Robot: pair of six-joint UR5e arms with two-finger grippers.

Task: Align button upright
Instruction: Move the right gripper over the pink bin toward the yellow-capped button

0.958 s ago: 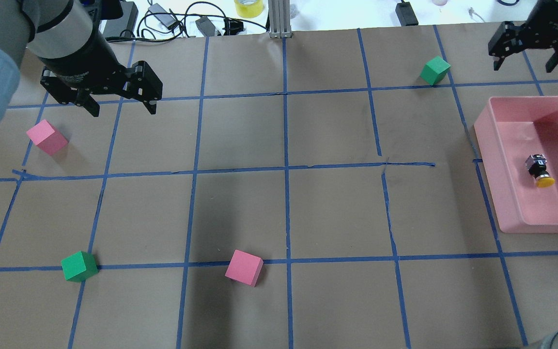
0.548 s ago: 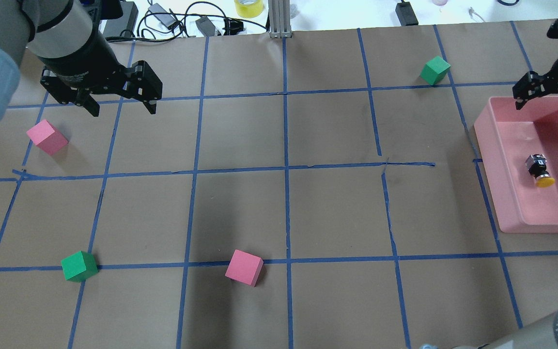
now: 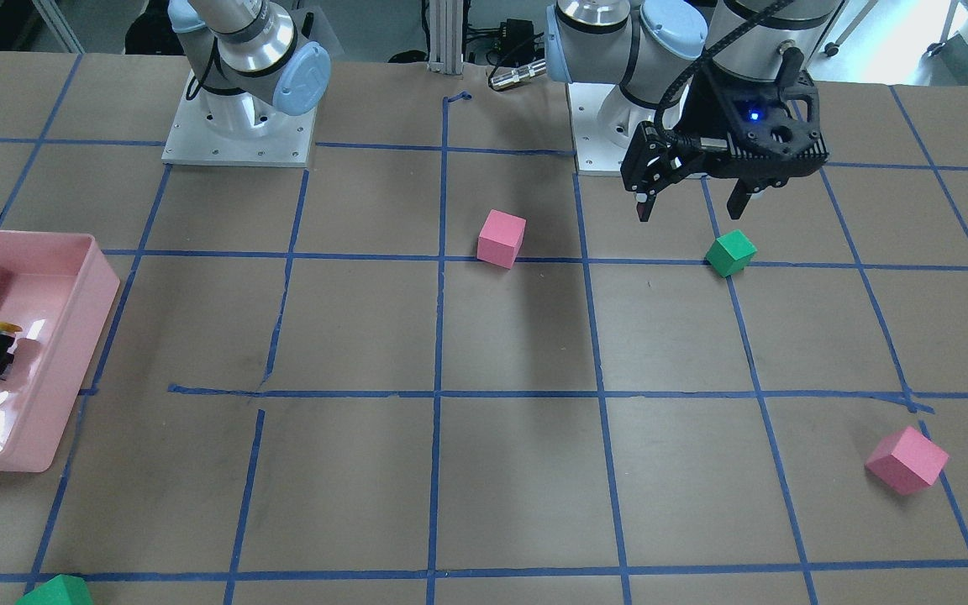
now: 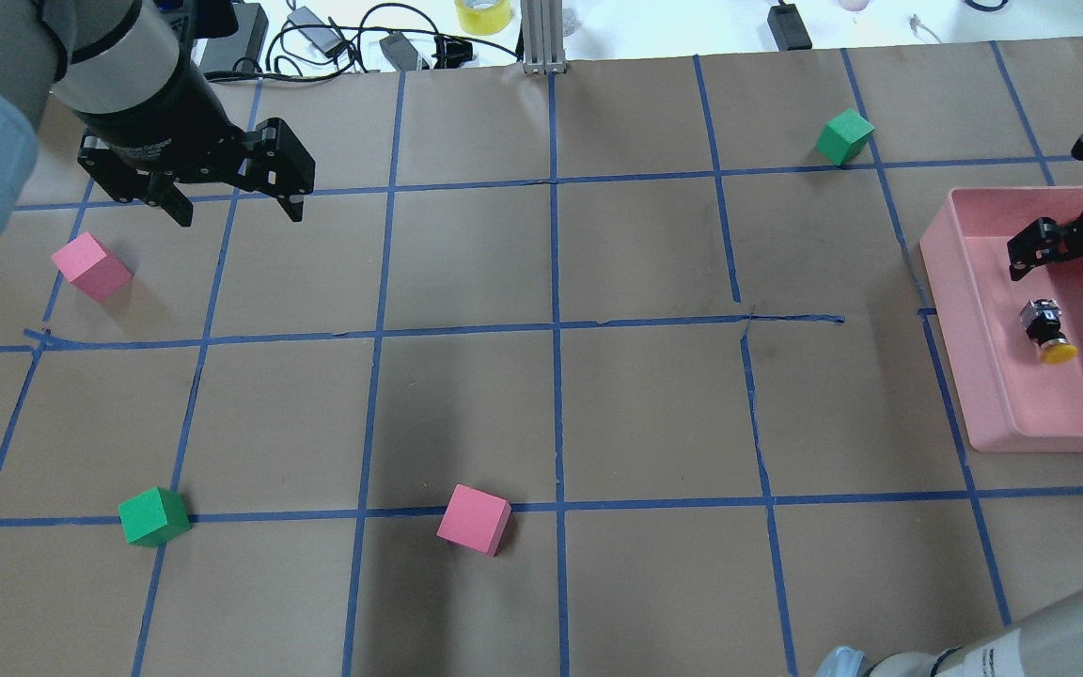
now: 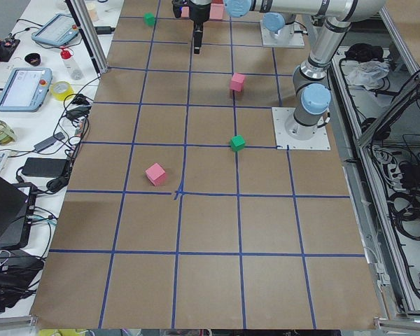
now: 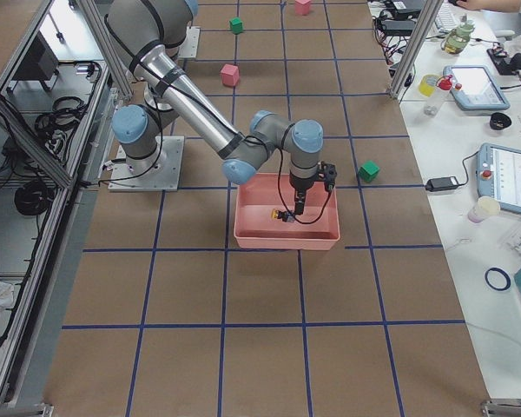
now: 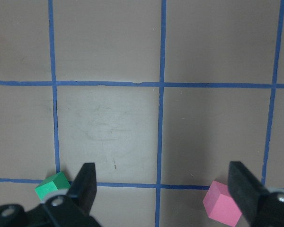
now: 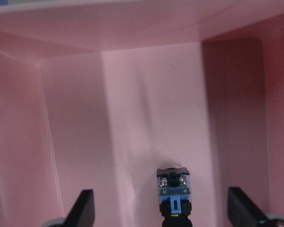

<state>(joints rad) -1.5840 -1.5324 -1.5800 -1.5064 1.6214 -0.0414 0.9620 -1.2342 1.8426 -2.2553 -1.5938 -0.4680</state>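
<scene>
Brown taped worktop (image 4: 598,404): left gripper (image 4: 239,214) hangs spread, well apart; in the pink tray (image 4: 950,310) the button (image 4: 1046,333) lies sideways, yellow cap toward the robot, near the spread right gripper (image 4: 1059,273), the closer one

In the right wrist view the button (image 8: 173,196) runs off the bottom edge. Only its grey terminal end shows and its cap is out of sight. From the front, the right claw (image 4: 1060,271) shows only as a black bit covering part of the button, and the left edge crops the pink bin (image 3: 85,353). Overhead, bin and right claw both run off the right edge. In the left wrist view the left claw (image 7: 162,165) covers part of a green cube (image 7: 49,187). From the right end of the table the button is too small to tell how it lies.
</scene>
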